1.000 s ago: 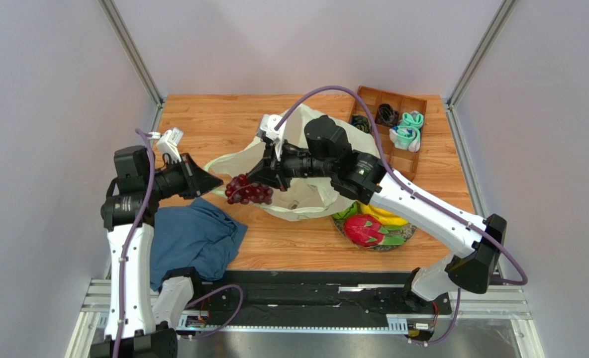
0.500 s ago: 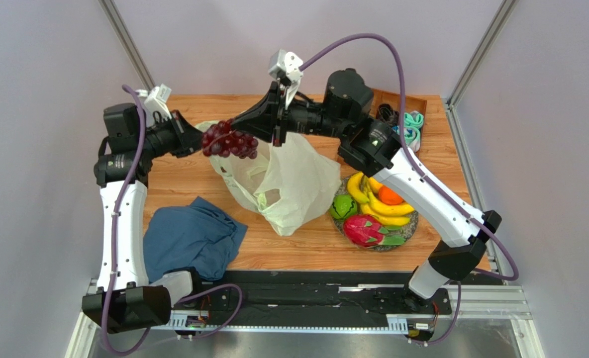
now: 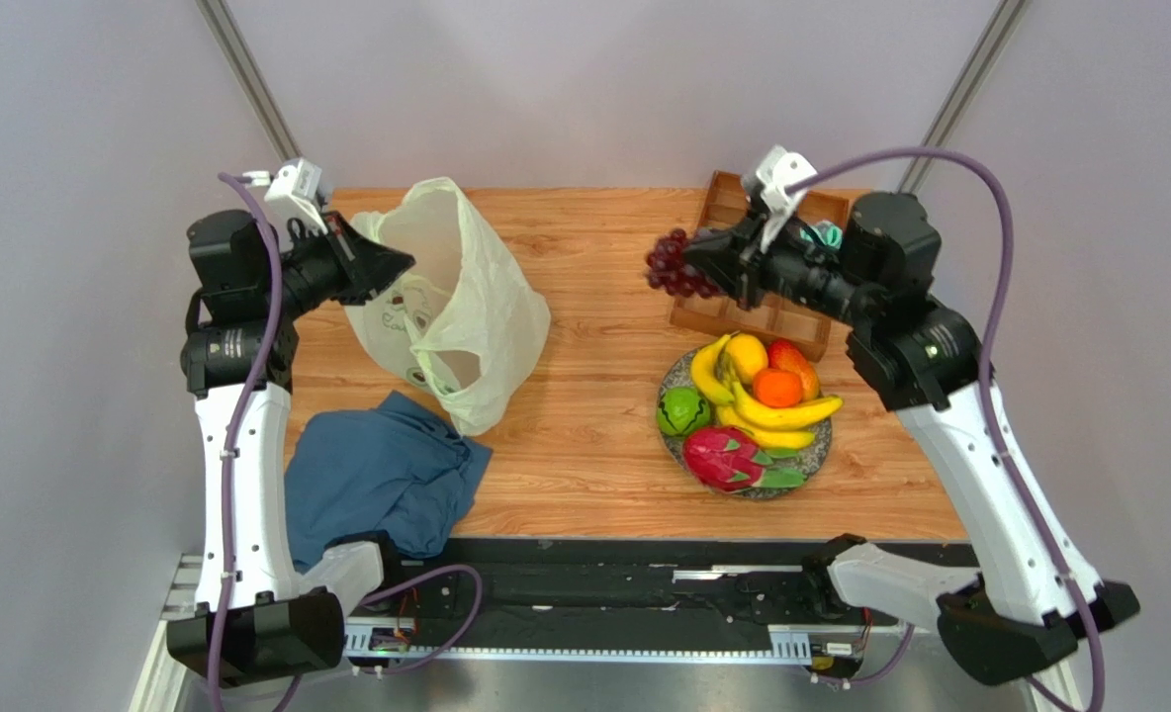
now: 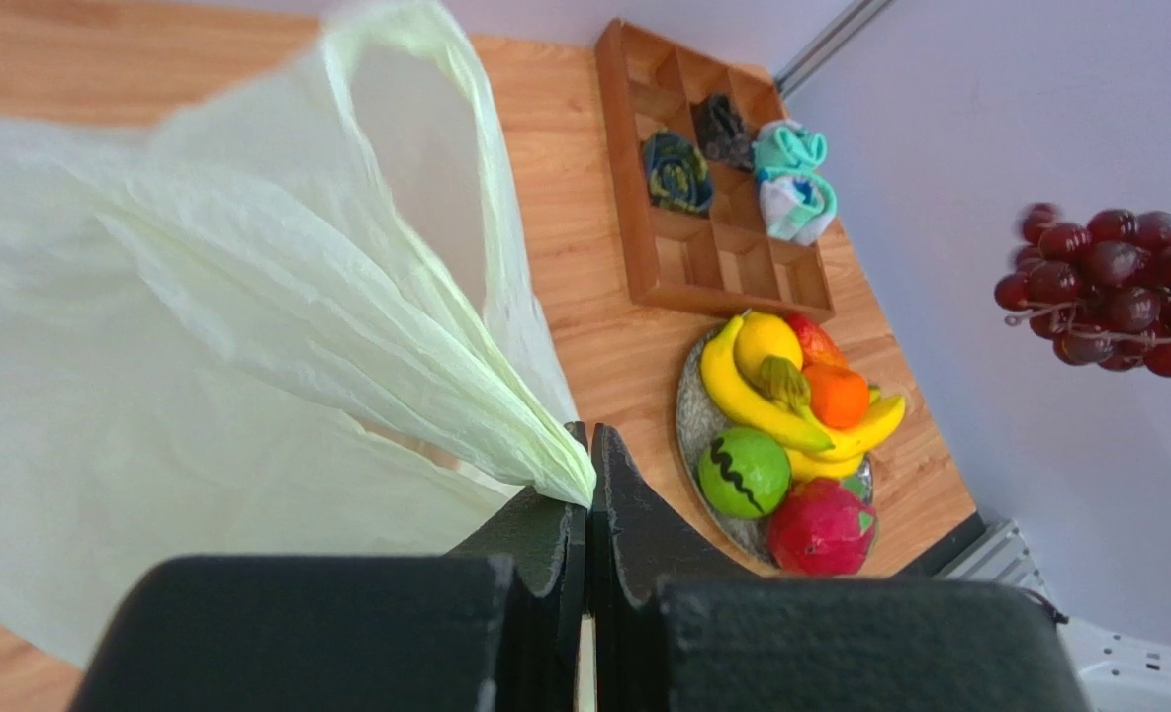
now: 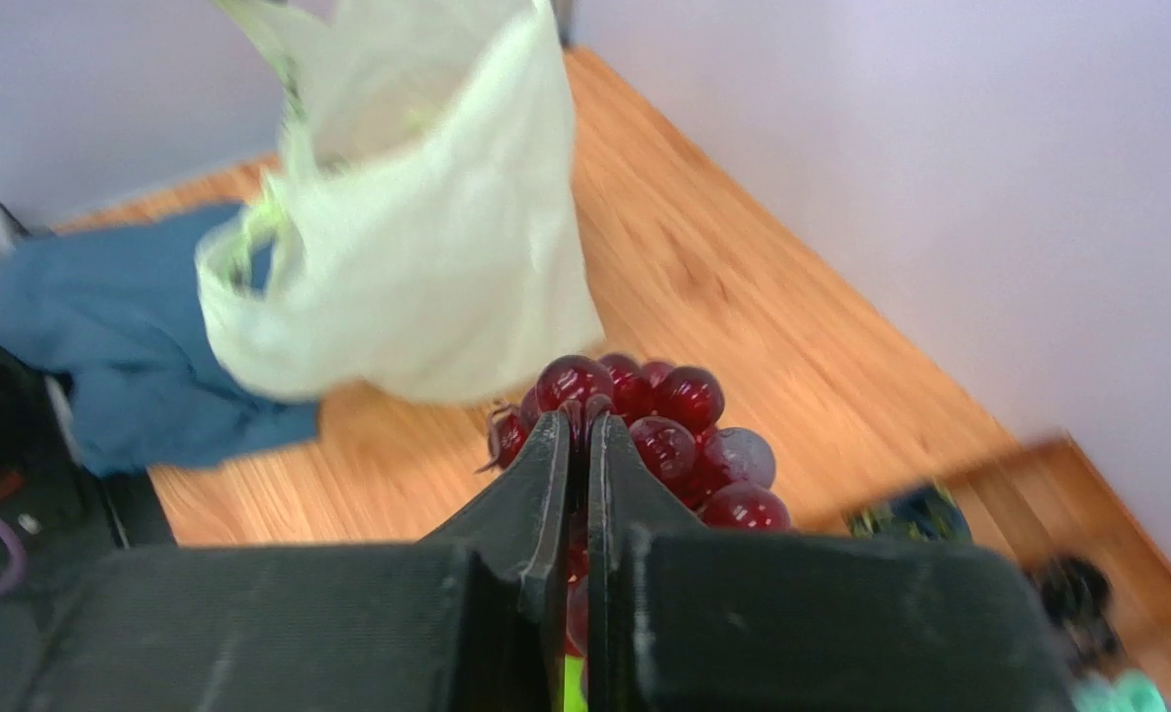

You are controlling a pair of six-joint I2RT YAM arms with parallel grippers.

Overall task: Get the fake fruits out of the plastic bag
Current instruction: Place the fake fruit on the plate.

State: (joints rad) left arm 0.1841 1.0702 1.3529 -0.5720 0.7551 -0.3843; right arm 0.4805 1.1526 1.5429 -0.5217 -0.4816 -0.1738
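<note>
Overhead camera looks down on the whole tabletop from behind. Wrist cameras peer close along left tool and right tool; both catch bag and grapes.

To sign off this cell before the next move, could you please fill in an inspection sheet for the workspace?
Surface: wooden table, no spills seen.
Job's things: bag hangs at left; grapes in the air near the tray; other fruits on plate.
Clutter: blue cloth near left; tray with socks far right.
Grippers: left gripper shut on bag; right gripper shut on grapes.
Cables: purple cables loop along both arms; no snag seen.
Surroundings: pale walls, metal posts; nothing else seen.
</note>
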